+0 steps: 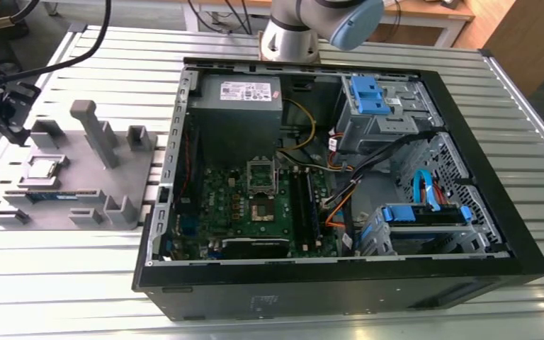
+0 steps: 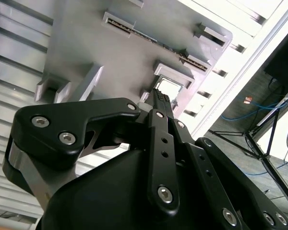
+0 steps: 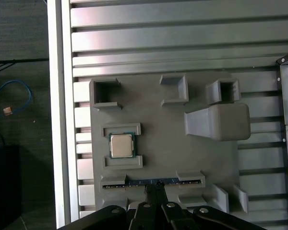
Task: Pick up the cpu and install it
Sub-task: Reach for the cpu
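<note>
The gripper (image 3: 154,186), pinched closed and empty, hovers near the cpu (image 3: 122,145), apart from it.

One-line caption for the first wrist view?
Shiny silver square cpu sits in its slot on the grey fixture tray; the black gripper, shut, hangs apart from it.

Counting on the desk (image 1: 64,269): one open computer case (image 1: 348,301), one grey holder tray (image 1: 130,177) at nine o'clock from it in the exterior view. In the tray: one cpu (image 3: 121,145), one blue memory stick (image 3: 151,182). Inside the case: one motherboard (image 1: 253,212), one grey power supply box (image 1: 239,95) at twelve o'clock, two blue drive clips (image 1: 367,95). Besides these: one arm (image 1: 314,25), one hand (image 3: 156,187).
</note>
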You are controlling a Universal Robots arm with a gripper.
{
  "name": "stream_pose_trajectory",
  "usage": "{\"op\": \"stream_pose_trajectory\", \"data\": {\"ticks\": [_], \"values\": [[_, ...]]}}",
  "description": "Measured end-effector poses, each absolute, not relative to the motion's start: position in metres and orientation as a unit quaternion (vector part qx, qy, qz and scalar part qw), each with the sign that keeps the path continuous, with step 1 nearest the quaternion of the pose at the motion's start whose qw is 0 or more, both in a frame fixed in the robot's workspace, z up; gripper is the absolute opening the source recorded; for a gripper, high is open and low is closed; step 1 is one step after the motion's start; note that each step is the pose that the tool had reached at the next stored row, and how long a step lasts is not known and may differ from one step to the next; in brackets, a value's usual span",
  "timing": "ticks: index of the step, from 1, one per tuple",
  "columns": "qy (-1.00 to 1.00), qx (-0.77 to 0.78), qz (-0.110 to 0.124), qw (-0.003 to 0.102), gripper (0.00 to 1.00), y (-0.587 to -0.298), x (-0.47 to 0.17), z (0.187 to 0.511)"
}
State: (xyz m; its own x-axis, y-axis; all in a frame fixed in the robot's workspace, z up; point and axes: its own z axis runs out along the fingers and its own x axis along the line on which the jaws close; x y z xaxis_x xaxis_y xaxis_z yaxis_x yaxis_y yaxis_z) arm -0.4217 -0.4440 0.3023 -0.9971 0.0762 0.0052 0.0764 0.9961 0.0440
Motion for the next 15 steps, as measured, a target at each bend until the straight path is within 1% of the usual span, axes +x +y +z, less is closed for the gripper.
{"op": "stream_pose_trajectory", "data": {"ticks": [15], "values": [[-0.999, -0.038, -0.022, 0.002, 0.11, -0.4440, -0.4255, 0.3010]]}}
